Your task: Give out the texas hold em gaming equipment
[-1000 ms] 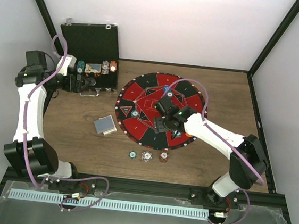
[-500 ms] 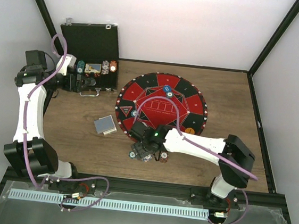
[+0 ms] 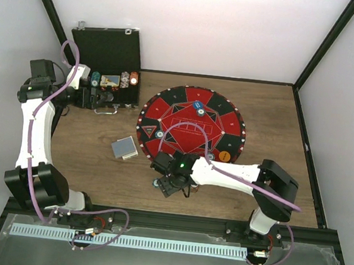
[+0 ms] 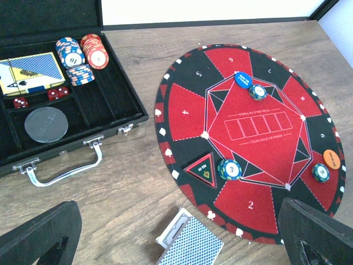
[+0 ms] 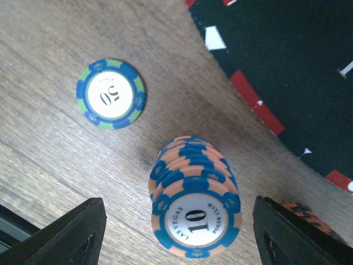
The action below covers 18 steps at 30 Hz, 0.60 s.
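Upper left: left gripper [image 3: 107, 100] open wide, over the front edge of the black case [image 4: 55, 127], which holds chip stacks [image 4: 83, 55]. Card deck [image 3: 125, 147] lies on the counter [image 3: 85, 161] just left of the mat [image 3: 167, 109]. Lower centre: right gripper [image 3: 172, 186] open, fingers either side of the "10" chip stack [image 5: 194, 204], not touching it. "50" chip [image 5: 111, 94] lies flat nearby. Blue disc [image 4: 242, 79] and orange disc [image 4: 331, 158] sit on the mat.

A round red-and-black mat [image 3: 167, 106] is laid flat at the middle of the wooden counter [image 3: 268, 110], and a black case [image 3: 106, 49] is set open at the far left, its metal handle [image 4: 69, 172] rested on the wood at the near side.
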Tool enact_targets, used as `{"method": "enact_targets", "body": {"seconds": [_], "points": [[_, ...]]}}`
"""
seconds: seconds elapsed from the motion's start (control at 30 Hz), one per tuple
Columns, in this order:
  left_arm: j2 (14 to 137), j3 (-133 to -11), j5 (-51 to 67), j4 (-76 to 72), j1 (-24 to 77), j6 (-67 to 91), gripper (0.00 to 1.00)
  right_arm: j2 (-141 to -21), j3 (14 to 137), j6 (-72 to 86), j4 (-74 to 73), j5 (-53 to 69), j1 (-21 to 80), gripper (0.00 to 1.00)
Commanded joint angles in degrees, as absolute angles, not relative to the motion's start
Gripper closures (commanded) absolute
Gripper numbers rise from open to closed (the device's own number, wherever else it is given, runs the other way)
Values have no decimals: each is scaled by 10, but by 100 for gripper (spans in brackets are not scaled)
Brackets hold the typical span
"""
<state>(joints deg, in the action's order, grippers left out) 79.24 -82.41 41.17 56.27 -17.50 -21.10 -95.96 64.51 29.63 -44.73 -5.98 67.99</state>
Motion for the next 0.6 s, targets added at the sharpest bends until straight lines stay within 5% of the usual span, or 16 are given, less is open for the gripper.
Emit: {"method": "enact_targets", "body": {"seconds": [0.0,0.27,0.57], "points": [[784,-842,415,567,-178,-215,0,-966,638,310,-441,-52,696,27],[782,-842,414,568,-179,-214,0,-964,637,316,-443,-66,698,41],[781,-843,414,567,-178,-213,0,-975,641,312,-450,-86,698,45]]}}
